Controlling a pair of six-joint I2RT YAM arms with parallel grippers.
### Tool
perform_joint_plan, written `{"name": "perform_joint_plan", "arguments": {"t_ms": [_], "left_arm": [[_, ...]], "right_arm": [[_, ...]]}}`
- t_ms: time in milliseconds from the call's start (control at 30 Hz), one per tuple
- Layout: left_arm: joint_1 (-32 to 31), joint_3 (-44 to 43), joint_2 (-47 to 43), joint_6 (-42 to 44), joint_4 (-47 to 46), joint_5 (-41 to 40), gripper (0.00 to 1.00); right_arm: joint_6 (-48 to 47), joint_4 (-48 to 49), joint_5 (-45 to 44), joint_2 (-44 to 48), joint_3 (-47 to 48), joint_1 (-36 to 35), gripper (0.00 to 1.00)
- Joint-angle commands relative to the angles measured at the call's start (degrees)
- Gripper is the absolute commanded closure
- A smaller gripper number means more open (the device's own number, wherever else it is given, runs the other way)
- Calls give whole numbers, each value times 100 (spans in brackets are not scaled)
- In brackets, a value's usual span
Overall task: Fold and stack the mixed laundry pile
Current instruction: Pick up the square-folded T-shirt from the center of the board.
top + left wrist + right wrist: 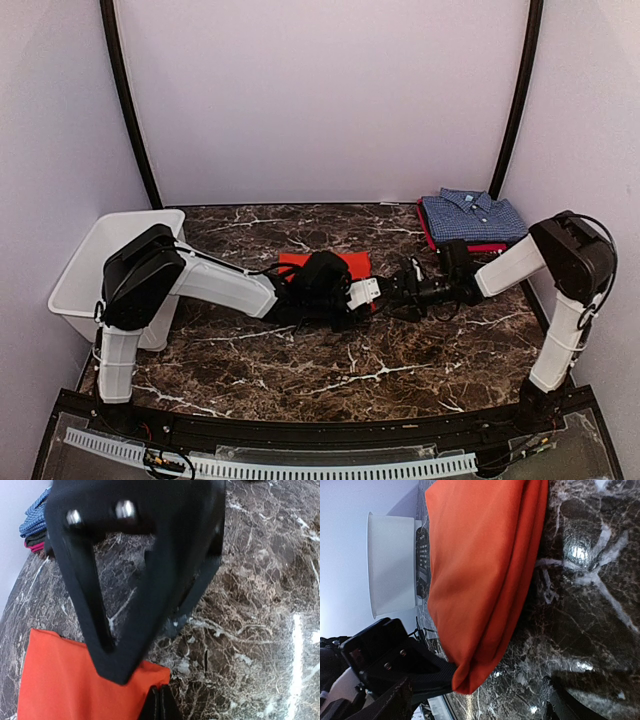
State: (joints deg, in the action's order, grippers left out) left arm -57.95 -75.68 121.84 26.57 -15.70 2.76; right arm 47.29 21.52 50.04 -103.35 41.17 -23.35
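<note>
The plain orange-red shirt [340, 262] lies folded mid-table. My left gripper [374, 298] reaches over it, and in the left wrist view its fingertips [161, 705] are shut together on the shirt's [65, 680] near right corner. The right wrist view shows that corner [462, 682] bunched against the left finger. My right gripper [402, 290] faces it from the right, open, its fingers [395, 702] spread either side of the corner without touching the cloth. The blue-and-white checked shirt [472, 217] sits folded at the back right on a red piece.
A white plastic basket [105, 262] stands at the left edge, beside the left arm. Dark marble tabletop [330, 360] stretches in front of both grippers. White walls close the back and sides.
</note>
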Motion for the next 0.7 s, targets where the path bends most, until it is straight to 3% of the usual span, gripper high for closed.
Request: {"name": "perform_joint_plan", "arguments": {"t_ms": [0,367,667], "left_arm": [[4,132,-442,-195,-288,290,100],[-80,314,-582,-127,-397,416,100],[-258,528,-657,31,-709,292,100]], "right_arm": [[667,970,196,-477,203,-174,17],[1191,1378,486,-1306,777,-270,26],[1797,1673,748,-1918,1143,-389,43]]}}
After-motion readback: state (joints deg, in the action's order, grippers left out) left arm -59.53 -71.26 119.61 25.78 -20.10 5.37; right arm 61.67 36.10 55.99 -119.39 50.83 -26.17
